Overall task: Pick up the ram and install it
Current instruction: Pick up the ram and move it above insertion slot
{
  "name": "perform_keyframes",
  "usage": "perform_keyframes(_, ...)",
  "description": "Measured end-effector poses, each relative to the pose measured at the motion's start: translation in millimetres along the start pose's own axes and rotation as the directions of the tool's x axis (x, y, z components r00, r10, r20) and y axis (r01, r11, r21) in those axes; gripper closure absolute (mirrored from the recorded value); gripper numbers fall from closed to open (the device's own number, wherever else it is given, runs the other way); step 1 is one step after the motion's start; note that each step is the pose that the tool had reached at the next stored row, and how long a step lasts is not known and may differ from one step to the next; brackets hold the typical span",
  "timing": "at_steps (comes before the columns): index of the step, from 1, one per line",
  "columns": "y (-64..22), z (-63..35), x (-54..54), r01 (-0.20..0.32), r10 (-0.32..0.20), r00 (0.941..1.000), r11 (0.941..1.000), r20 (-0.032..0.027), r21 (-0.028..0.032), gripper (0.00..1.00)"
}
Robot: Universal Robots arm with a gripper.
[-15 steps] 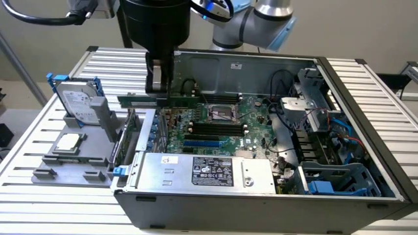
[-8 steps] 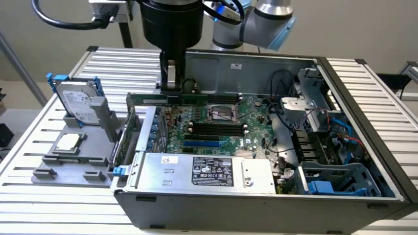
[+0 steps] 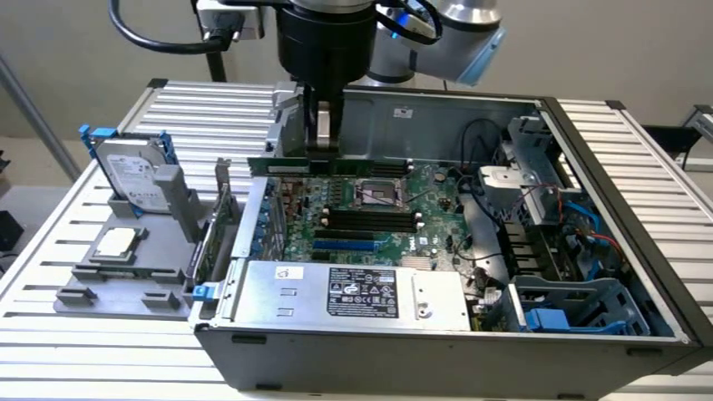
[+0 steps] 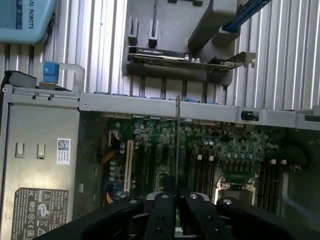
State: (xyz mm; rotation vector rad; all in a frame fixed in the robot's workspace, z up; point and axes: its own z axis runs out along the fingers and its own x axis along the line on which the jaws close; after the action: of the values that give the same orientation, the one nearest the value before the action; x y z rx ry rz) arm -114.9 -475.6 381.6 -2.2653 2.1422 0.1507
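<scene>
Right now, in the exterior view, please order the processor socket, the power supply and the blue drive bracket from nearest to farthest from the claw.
1. Processor socket, on the motherboard, close by the claw, which grips the ram.
2. Power supply, along the case's near edge.
3. Blue drive bracket, near corner, exterior view's right.

ram [image 3: 373, 165]: exterior view, above 12 o'clock edge of motherboard [image 3: 373, 219]
hard drive [image 3: 125, 177]: 9 o'clock of case [image 3: 446, 359]

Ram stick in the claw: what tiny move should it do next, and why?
Probably move the ram right in the exterior view, toward the black slots on the motherboard, as its left end still overhangs the case's rear wall. The gripper holds it on edge above the board, running the same way as the slots, not seated in one yet.
</scene>
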Motion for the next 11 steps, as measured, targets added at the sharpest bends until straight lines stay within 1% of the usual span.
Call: perform_keyframes(11, -42.0, 0.4, -12.2, 0.0, 0.0, 1.0, 1.0, 0.0, 0.0, 0.86)
